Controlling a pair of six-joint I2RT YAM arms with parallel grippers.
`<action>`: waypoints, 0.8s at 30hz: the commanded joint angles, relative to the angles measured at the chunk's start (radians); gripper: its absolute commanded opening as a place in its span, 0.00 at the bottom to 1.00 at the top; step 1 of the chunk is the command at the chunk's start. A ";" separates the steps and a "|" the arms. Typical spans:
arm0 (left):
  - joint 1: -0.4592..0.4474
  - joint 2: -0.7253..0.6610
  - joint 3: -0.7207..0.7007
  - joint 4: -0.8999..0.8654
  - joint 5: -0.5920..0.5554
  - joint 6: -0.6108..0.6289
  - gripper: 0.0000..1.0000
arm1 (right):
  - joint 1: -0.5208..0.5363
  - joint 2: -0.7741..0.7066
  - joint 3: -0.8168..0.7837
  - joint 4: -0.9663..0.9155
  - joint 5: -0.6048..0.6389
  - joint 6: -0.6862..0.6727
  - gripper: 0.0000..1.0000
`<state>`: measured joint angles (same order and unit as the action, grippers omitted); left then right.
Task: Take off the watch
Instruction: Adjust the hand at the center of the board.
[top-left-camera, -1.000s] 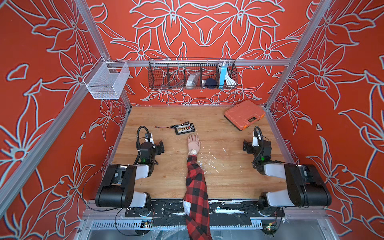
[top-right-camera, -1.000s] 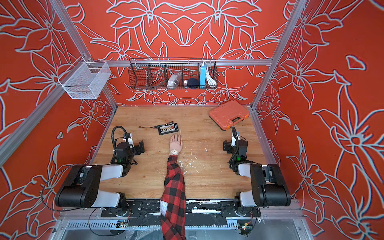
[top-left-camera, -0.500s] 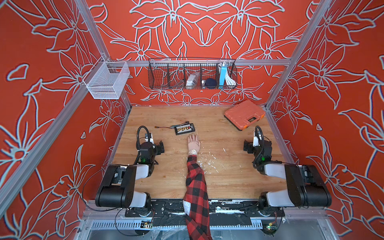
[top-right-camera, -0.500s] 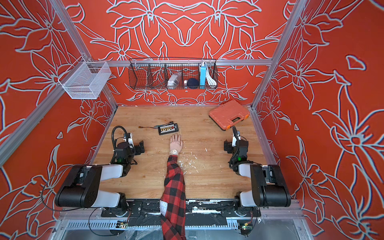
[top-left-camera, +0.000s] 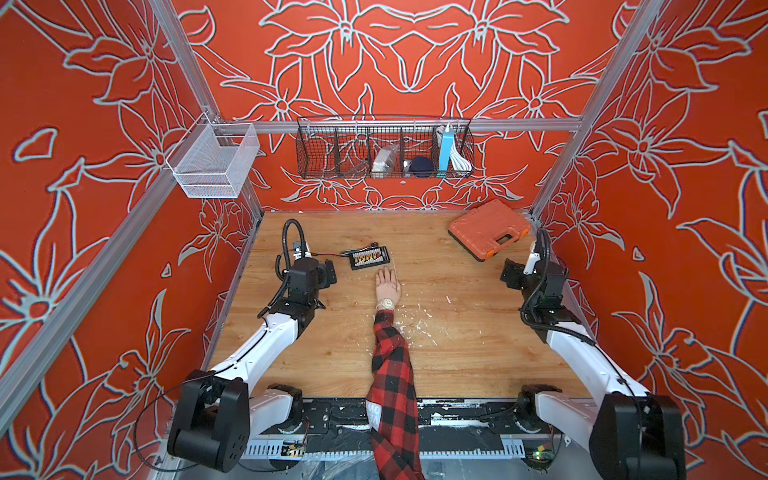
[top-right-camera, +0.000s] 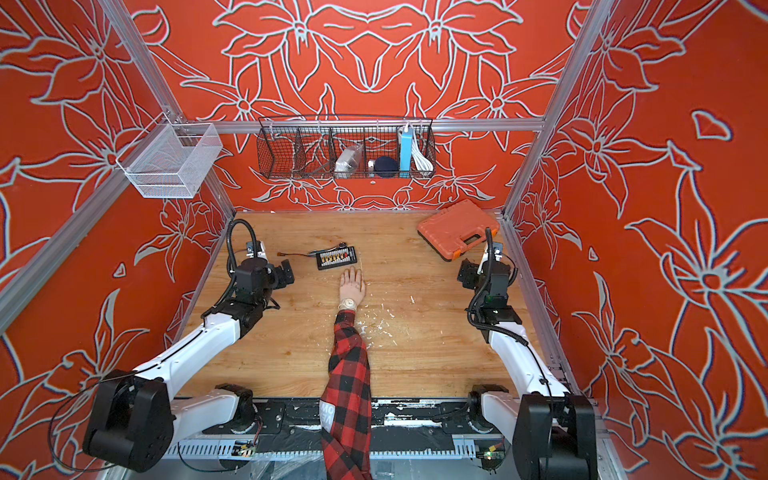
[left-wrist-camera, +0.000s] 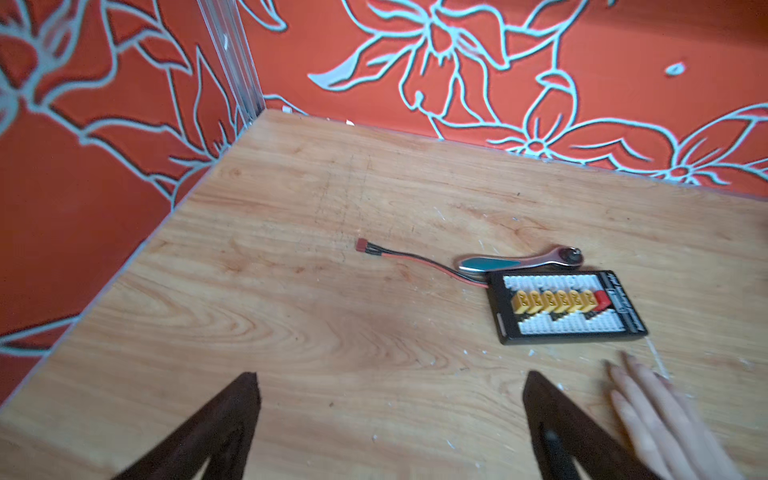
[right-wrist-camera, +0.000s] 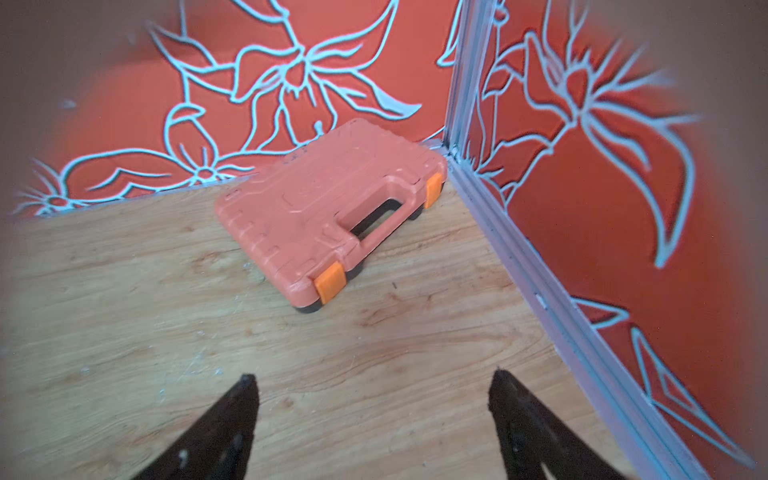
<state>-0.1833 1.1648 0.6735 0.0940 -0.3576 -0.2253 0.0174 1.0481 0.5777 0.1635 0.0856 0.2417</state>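
Watch (top-left-camera: 386, 304) strapped on arm (top-left-camera: 392, 374) — left tool (left-wrist-camera: 390, 378), right tool (right-wrist-camera: 372, 376) spread, empty.

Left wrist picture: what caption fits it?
Open left gripper above the table, near a black tray and a hand.

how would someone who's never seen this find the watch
On the wooden table, a red-and-black plaid sleeve lies in from the near edge. The watch sits on the wrist between cuff and hand: pale round face, thin cream strap.
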 joint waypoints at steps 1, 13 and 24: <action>-0.052 -0.007 0.094 -0.235 0.026 -0.131 0.98 | 0.001 -0.056 0.038 -0.168 -0.132 0.085 0.83; -0.267 0.138 0.473 -0.740 0.187 -0.123 0.92 | 0.064 -0.071 0.140 -0.409 -0.343 0.072 0.72; -0.432 0.289 0.540 -0.872 0.190 -0.246 0.92 | 0.118 -0.012 0.119 -0.431 -0.406 0.069 0.70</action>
<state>-0.5915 1.4143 1.1961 -0.7166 -0.1806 -0.4168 0.1253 1.0283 0.6945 -0.2554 -0.2901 0.3092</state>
